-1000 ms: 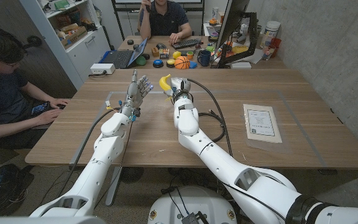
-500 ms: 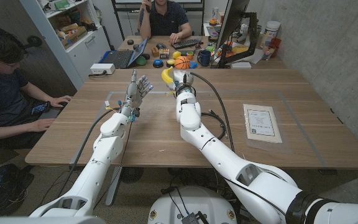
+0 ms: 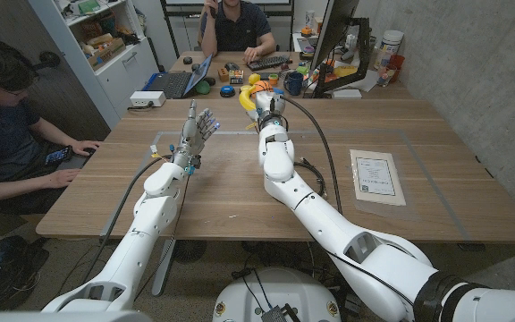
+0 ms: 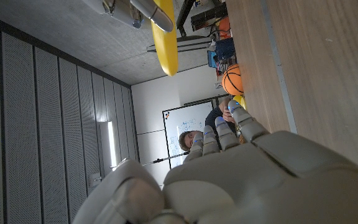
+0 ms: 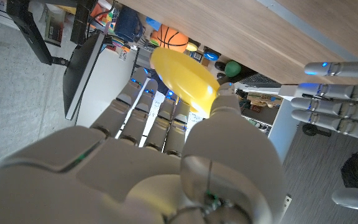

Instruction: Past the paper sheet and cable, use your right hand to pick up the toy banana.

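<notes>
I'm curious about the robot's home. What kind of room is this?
Probably an office or lab: a person sits beside the table, another works at a laptop, and shelves stand behind. The right hand holds a banana.

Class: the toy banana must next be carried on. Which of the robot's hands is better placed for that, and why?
Right. The right hand already grips the toy banana above the table, while the left hand stands apart with fingers spread, holding nothing.
</notes>
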